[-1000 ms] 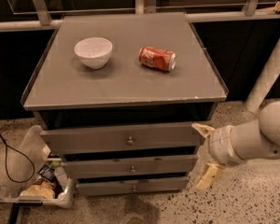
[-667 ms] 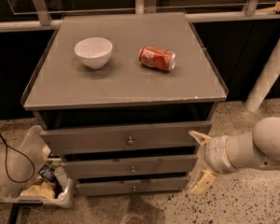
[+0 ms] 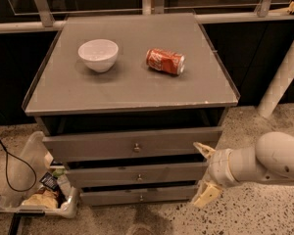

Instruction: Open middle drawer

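The grey cabinet (image 3: 132, 89) has three drawer fronts stacked one above the other. The middle drawer (image 3: 103, 176) is the second front, with a small round metal knob (image 3: 139, 177) at its centre, and it looks pushed in. My gripper (image 3: 204, 173) is at the right end of the drawer fronts, level with the middle drawer. It is open and empty, with one cream fingertip (image 3: 202, 149) up by the top drawer and the other (image 3: 206, 195) down by the bottom drawer. It is well to the right of the knob.
The top drawer (image 3: 98, 145) and the bottom drawer (image 3: 108, 197) have knobs too. A white bowl (image 3: 98, 55) and a red can (image 3: 165, 61) on its side lie on the cabinet top. A plastic bin (image 3: 27, 192) of rubbish and a black cable (image 3: 5, 165) sit on the floor at left. A white post (image 3: 283, 75) leans at right.
My gripper and forearm have moved a little down and to the left, closer to the right end of the drawer fronts. The drawers have not moved.
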Robot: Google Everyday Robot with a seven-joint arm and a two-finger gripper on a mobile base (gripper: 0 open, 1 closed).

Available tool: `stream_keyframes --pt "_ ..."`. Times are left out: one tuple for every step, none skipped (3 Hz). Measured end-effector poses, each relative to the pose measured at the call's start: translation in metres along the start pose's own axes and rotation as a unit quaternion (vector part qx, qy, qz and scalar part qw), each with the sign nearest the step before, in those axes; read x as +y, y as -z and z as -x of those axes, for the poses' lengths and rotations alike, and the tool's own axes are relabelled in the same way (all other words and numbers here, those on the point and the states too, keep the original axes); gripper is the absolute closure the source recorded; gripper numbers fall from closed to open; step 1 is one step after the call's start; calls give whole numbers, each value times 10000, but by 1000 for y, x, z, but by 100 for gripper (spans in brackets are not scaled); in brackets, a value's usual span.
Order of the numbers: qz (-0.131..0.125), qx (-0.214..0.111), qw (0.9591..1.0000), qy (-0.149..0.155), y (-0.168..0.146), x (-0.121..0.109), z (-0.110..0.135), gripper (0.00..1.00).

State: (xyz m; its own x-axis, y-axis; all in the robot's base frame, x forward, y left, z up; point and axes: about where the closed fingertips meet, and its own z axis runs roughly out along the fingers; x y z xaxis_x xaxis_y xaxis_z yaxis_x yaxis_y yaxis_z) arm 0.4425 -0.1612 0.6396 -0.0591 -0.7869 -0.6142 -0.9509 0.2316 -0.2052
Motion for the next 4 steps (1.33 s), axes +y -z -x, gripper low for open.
stream_keyframes --pt "-110 135 9998 -53 -54 1 -26 0" --pt "-253 218 9994 -79 -89 -3 -47 0" --pt "-493 -20 9984 -275 -147 -17 -85 0" --pt "-467 -62 9986 -220 -154 -14 -85 0"
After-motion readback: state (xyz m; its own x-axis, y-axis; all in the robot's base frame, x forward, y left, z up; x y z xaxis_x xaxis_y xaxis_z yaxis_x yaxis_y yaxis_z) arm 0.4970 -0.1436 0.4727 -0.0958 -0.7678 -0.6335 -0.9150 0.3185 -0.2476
